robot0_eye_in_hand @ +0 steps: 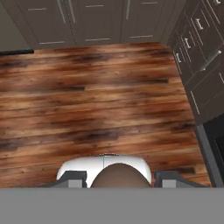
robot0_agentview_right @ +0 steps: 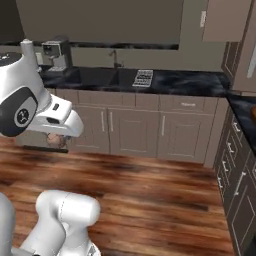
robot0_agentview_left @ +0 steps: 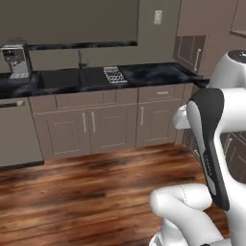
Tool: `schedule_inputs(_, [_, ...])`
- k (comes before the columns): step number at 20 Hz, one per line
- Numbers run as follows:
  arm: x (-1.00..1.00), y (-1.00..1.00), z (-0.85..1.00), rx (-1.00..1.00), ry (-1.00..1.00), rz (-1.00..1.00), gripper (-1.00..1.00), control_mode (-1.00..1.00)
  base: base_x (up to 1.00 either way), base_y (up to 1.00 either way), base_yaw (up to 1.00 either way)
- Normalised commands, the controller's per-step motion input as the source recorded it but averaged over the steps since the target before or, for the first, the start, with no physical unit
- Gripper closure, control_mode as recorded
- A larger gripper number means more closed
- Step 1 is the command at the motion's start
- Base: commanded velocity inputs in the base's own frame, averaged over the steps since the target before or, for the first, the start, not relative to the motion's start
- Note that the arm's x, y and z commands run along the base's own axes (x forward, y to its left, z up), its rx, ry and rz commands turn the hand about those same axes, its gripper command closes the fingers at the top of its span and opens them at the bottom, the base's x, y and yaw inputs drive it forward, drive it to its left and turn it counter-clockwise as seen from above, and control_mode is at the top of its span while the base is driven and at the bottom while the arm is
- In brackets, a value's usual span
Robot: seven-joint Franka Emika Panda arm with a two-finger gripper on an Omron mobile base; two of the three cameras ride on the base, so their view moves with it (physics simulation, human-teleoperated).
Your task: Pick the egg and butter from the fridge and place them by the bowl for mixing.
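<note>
A simulated kitchen, read from left to right. At far left a silver coffee machine [robot0_agentview_left: 14, 60] stands on the black tabletop [robot0_agentview_left: 149, 74]. Next comes a dark sink [robot0_agentview_left: 60, 79] with a faucet, then a small wire rack [robot0_agentview_left: 114, 74] lying flat on the tabletop. Below run grey-brown cabinets [robot0_agentview_left: 110, 122], above a wooden plank floor [robot0_agentview_left: 86, 192]. At right rises the white arm.

In the hand view, the tool [robot0_eye_in_hand: 119, 178] points down at the floor, and between its two dark fingertips [robot0_eye_in_hand: 74, 178] sits a rounded brownish lump, apparently the egg [robot0_eye_in_hand: 119, 174]. The fingers stand partly closed at either side of it, seemingly clamped on it.

Judging from this, the egg is in transit toward the bowl. Carrying it well means keeping the grip steady, moving smoothly, and lowering it fully onto the tabletop before letting go, since an egg rolls.
</note>
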Motion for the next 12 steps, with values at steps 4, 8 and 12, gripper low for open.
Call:
schedule_inputs(4, [0.00, 0.00, 0.00, 0.00, 0.00, 0.00, 1.00, 1.00, 1.00, 0.05, -0.38])
schedule_inputs(8, [0.00, 0.00, 0.00, 0.00, 0.00, 0.00, 1.00, 1.00, 0.74, 0.31, -0.57])
schedule_inputs(12, [0.00, 0.00, 0.00, 0.00, 0.00, 0.00, 1.00, 1.00, 0.43, 0.46, -0.71])
